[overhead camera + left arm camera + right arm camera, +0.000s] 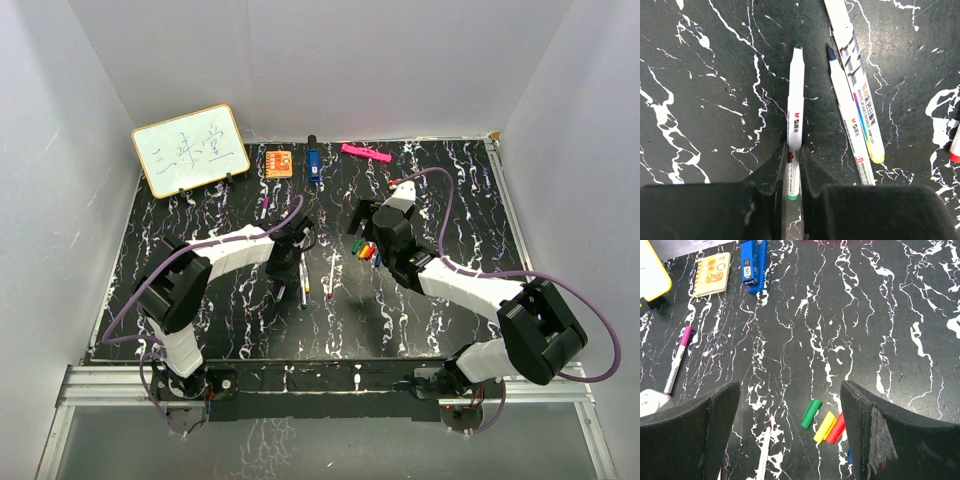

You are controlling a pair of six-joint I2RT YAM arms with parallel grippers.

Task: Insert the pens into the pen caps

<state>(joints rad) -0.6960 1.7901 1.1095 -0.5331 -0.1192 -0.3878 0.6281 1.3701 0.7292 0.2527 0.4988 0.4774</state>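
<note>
Where the left gripper sits low on the table, its two fingers are drawn in tight against either side of the green pen. They pinch the white barrel near its green back end. The barrel lies flat and runs straight ahead of the fingers, with the dark writing tip at the far end. Just to the right of this gripper lies a dark-tipped pen. A thicker yellow-ended pen lies close against its right side. Both point ahead and lean slightly left. A red pen end shows at the far right edge of that wrist view.

The right gripper hangs above the table with its fingers spread wide and nothing between them. Under the gap, nearer the right finger, lie a green cap, a yellow cap and a red cap. All three are tilted the same way. The yellow and red caps touch, and the green cap lies just apart on their left. A sliver of a blue cap shows against the right finger. Ahead of the left finger lies a purple pen. Farther ahead are a notebook and a blue stapler.
</note>
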